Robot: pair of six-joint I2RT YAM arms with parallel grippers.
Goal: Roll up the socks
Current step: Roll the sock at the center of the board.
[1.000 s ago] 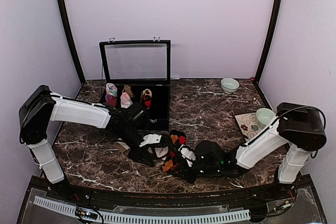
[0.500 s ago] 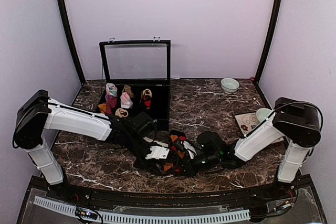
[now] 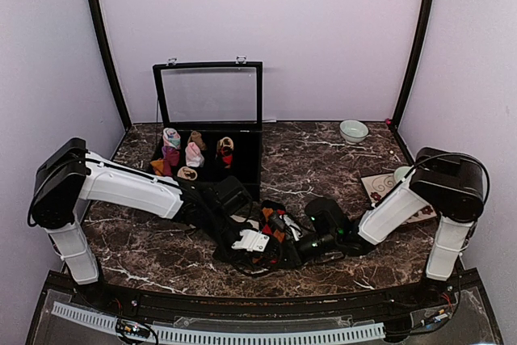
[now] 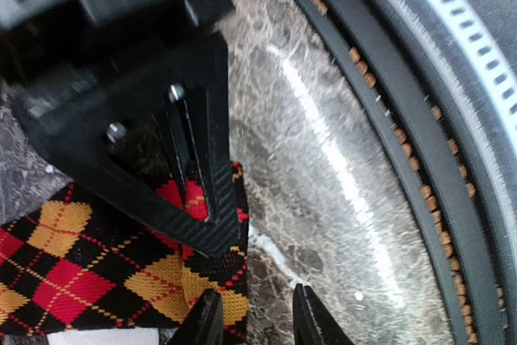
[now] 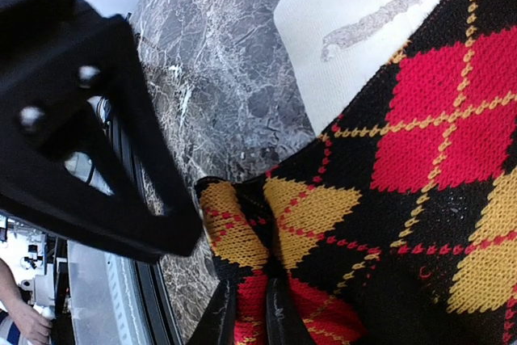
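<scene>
Socks [image 3: 271,225] lie in a small heap on the marble table [image 3: 323,159], near its front edge and between the two arms. The argyle sock [image 5: 404,159], black with red and orange diamonds, lies partly over a cream sock [image 5: 339,14]. Both are thin knit. I judge them light, limp and quick to bunch, unable to hold a shape on their own and likely to slide on the polished stone. The best hold looks like a pinch through a fold at one end, so that all layers turn together as the roll forms. The right gripper [image 5: 250,321] is closed almost fully on a puckered fold at the argyle sock's edge. The left gripper [image 4: 257,321] sits low at a corner of the same sock, its fingers a narrow gap apart with bare marble between them. One fingertip meets the fabric's edge, but I cannot see that it grips anything. The main obstacle is crowding: the right gripper's black finger lies across the sock just beside the left fingers, so the two could knock together. The table's front rail [image 4: 420,119] is also near. Well apart toward the back stand the open black case [image 3: 246,175] with rolled bundles [image 3: 194,153] in it, a bowl [image 3: 353,130] and a patterned mat [image 3: 378,191].
</scene>
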